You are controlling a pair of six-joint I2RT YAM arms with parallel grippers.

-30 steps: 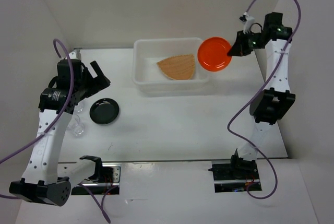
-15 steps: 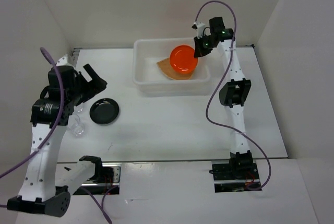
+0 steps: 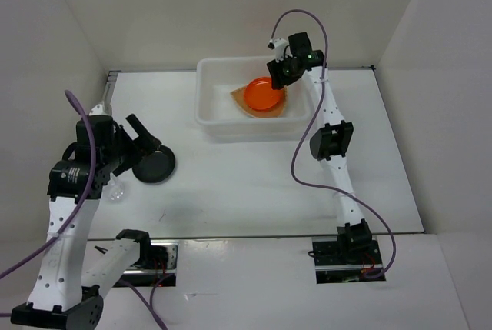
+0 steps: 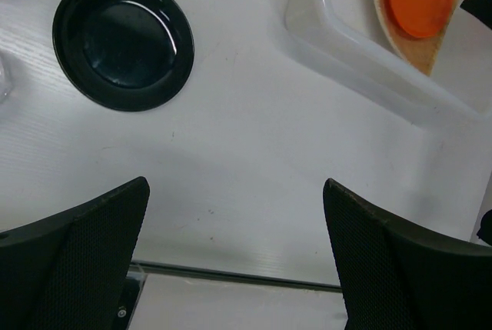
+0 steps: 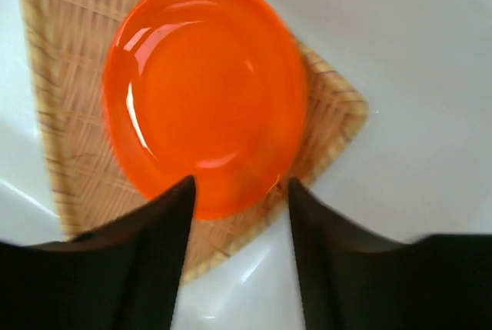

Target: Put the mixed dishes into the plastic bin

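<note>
Far back on the table, the small round orange plate [image 3: 264, 95] lies face up on the tan woven fan-shaped plate [image 5: 65, 153], both inside the white plastic bin [image 3: 219, 76]. The orange plate covers most of the woven one, whose tan edges and corners show around it, chiefly on the left. Both dishes sit near the middle of the bin, leaving a strip of pale floor along the left side bare.

Just above the orange plate's right edge hangs the right gripper [image 5: 240, 185], pointing down into the bin. Its two dark fingers stand apart, the plate's rim showing in the gap between them, and they pinch nothing. The orange plate looks slightly blurred in the wrist view. The right arm rises from its base at the near edge and reaches to the bin's far right corner.

Well apart from the bin, at the near left of the white table [image 3: 246, 184], the small round black plate [image 4: 123, 40] rests flat and upright. One small clear cup [image 3: 115, 189] stands just to its near left, close against the left arm; the second cup cannot be made out with certainty.

Over the black plate's left edge hovers the left gripper [image 4: 235, 188], its fingers spread wide and empty above bare tabletop.
</note>
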